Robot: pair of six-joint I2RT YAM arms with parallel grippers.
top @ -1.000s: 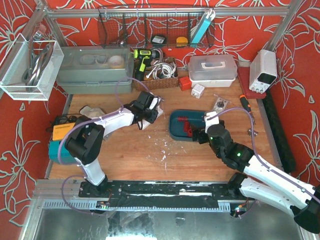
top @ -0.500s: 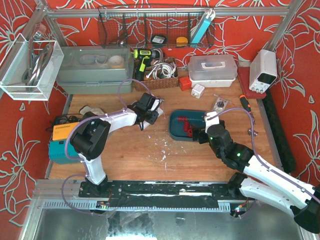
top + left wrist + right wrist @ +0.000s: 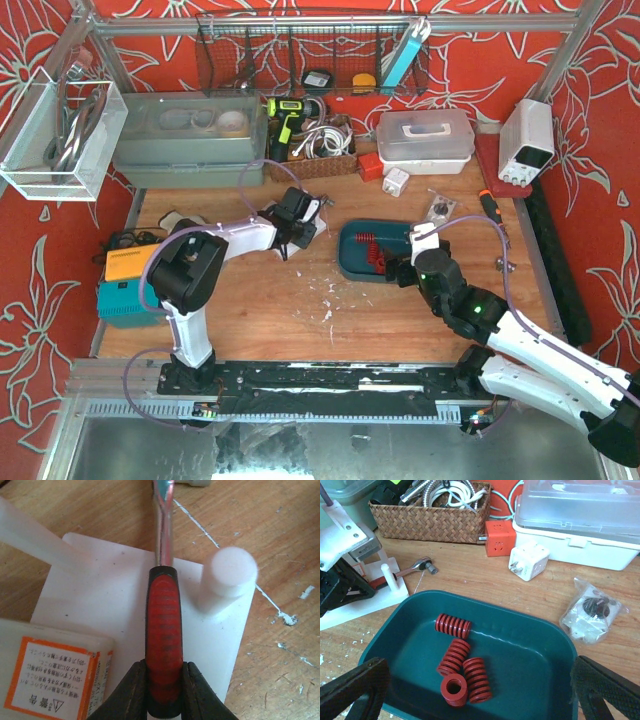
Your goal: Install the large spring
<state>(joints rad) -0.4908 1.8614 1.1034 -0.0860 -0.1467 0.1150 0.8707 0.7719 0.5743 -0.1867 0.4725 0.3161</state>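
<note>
1. The left gripper (image 3: 165,672) is clamped on the red-and-black handle of a ratchet wrench (image 3: 163,625), with one finger on each side of the grip. The wrench lies across a white plate (image 3: 100,605), so the hold looks meant to lift it off that fixture
2. The wrench's long axis runs straight away from the left wrist. Its steel shank points to the far edge of the plate and out over the bench (image 3: 280,540)
3. An upright white peg (image 3: 227,577) stands on the plate just beside the handle. I judge it to be the seat for a spring, and it is bare
4. The red springs (image 3: 453,625) are well apart from the peg, in the teal tray (image 3: 530,645) to the right. None is held, and I cannot tell which is the large one
5. The far spring lies on its side with its axis across the tray. Two more lie slantwise, and the nearest turns an open end toward the right wrist camera
6. The right gripper (image 3: 478,680) hangs over the tray's near rim with its fingers wide apart, placed for a pick
</note>
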